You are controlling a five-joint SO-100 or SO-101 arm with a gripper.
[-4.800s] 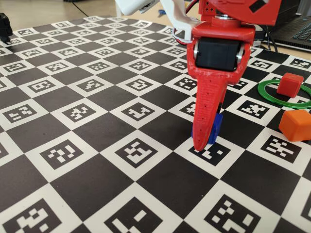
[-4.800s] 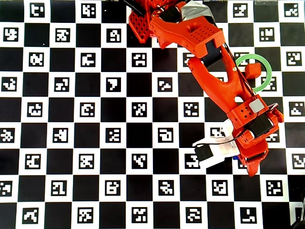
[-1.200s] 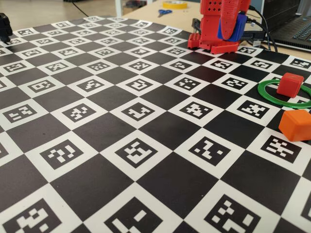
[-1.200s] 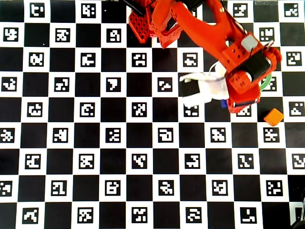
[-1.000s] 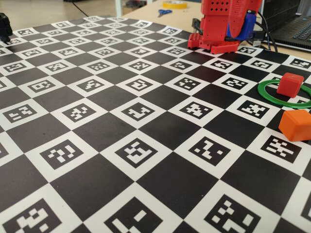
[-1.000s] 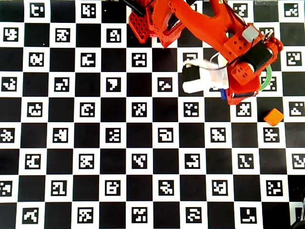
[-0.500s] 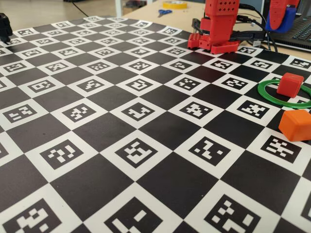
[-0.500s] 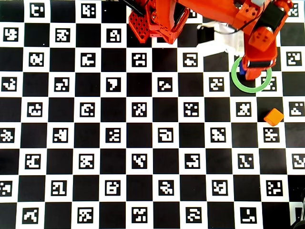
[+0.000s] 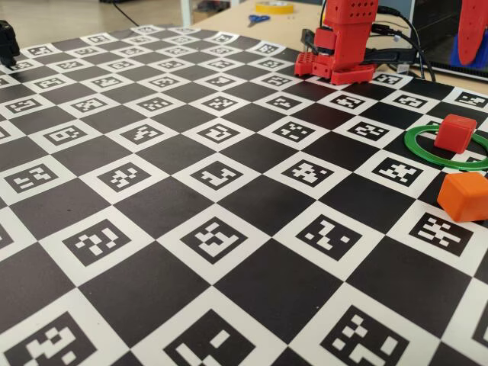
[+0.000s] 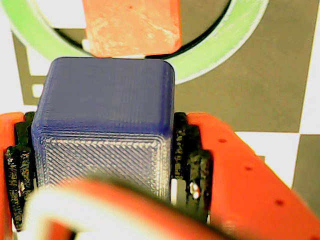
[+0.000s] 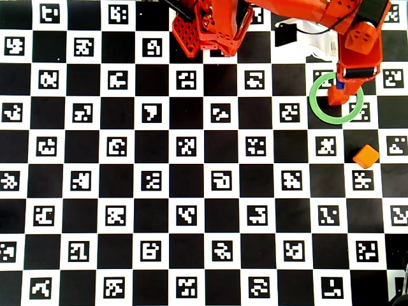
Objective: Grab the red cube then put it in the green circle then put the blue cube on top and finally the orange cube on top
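My gripper is shut on the blue cube, whose sides sit against the black pads. In the wrist view the red cube lies just beyond it, inside the green circle. In the fixed view the red cube rests on the board inside the green circle, and the gripper hangs well above them at the top right with the blue cube showing. The orange cube sits on the board in front of the ring. From overhead the gripper is over the green circle.
The board is a black-and-white marker checkerboard. The arm's red base stands at its far edge. The orange cube lies just below and right of the ring. Cables and a laptop lie behind the board at the back right.
The gripper lifted the blue cube off the board and carried it toward the ring. Over the last half second it moved a little farther over the ring. Red and orange cubes stayed put.
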